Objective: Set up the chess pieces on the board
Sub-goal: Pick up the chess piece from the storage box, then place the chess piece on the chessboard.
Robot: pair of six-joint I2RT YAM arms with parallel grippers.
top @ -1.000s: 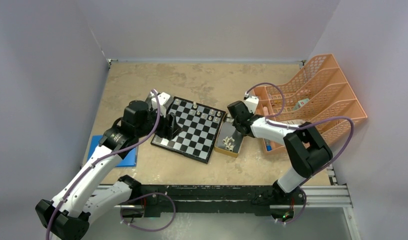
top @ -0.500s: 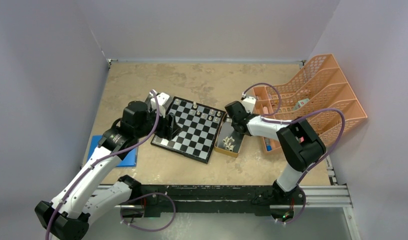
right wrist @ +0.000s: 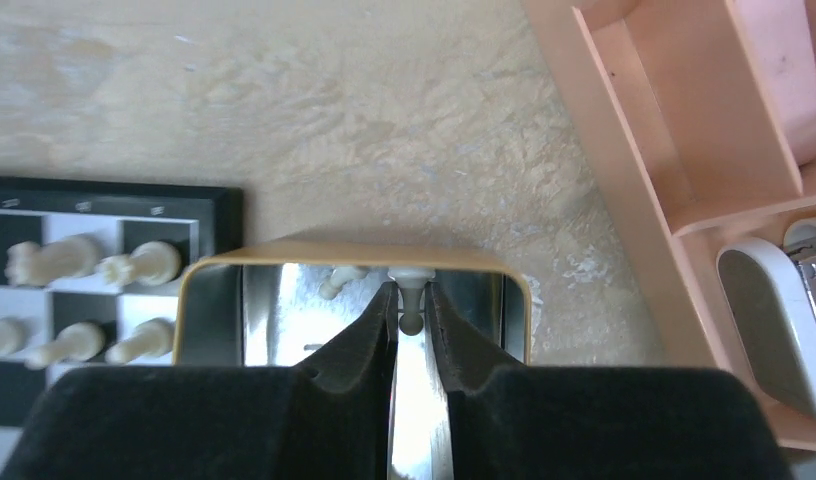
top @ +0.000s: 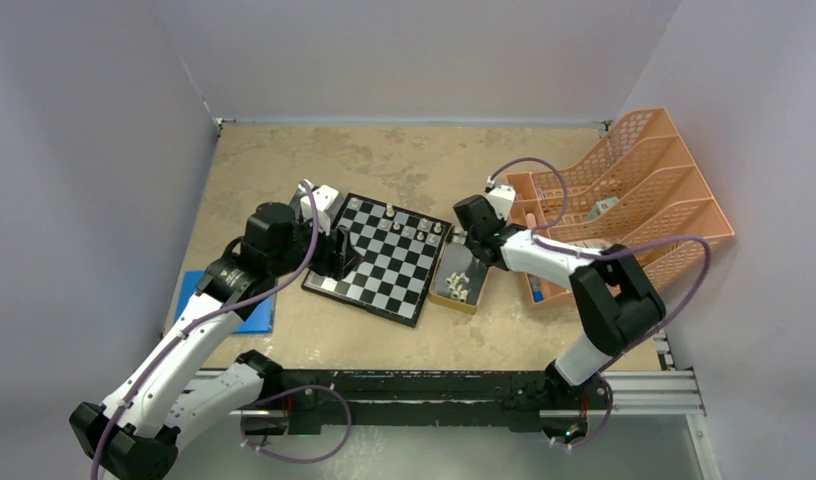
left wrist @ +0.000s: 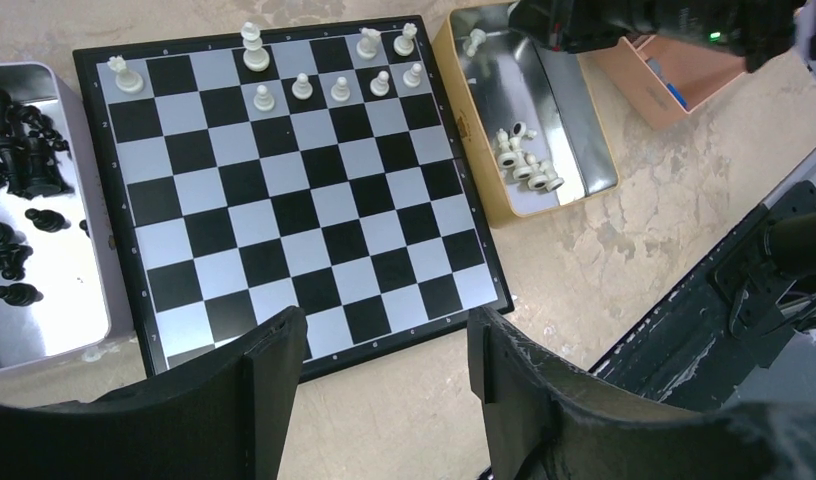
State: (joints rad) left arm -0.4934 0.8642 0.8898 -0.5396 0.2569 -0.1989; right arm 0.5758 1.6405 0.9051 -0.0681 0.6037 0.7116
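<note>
the flat square chessboard with black and silvery checks (left wrist: 314, 232) lies in the middle of the desk, turned at a slant to me. a small group of cream-white chess pieces (left wrist: 340, 88) stands upright on its two far rows, most of them toward the right corner and one alone at the far left corner. just beside the board's right edge sits a gold-walled metal tray (left wrist: 471, 150), with more cream pieces lying in a loose heap (left wrist: 525, 165) on its shiny floor. my right gripper (right wrist: 411, 305) is down at the far end of that tray. its fingers (right wrist: 379, 330) are drawn in narrow, and from the right wrist camera they look pressed against either side of a single cream-white pawn-like piece (right wrist: 411, 281). another cream piece (right wrist: 336, 282) lies just to the left of it. against the board's left edge is a silver metal tray (left wrist: 54, 270) holding the black chess pieces (left wrist: 22, 150), some standing and some tipped over. my left gripper (left wrist: 384, 385) hangs above the board's near edge, its fingers spread wide with only the board's edge and bare desk showing between them. further out, on the mottled beige desk (top: 384, 160), a peach plastic slotted file rack (top: 649, 185) stands to the right of the gold tray. a flat blue rectangle (top: 249, 318) lies near the left arm.
</note>
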